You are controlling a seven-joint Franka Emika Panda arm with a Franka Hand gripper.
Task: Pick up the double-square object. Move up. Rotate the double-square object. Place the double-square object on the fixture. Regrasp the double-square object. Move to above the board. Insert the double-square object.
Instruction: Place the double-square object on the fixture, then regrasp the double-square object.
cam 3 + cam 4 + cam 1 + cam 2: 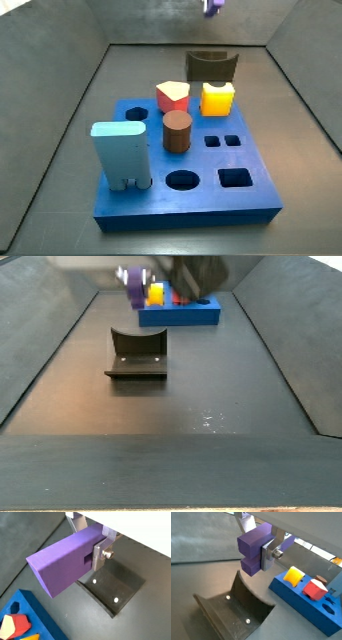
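The double-square object is a purple block with a square notch in its side. My gripper is shut on it, and one silver finger presses its face. It hangs in the air above the fixture, a dark bracket on a base plate, without touching it. In a side view the gripper and the purple block are high up, between the fixture and the board. The blue board has round and square holes.
On the board stand a yellow cube, a red piece, a brown cylinder and a tall light blue block. Sloped grey walls enclose the dark floor.
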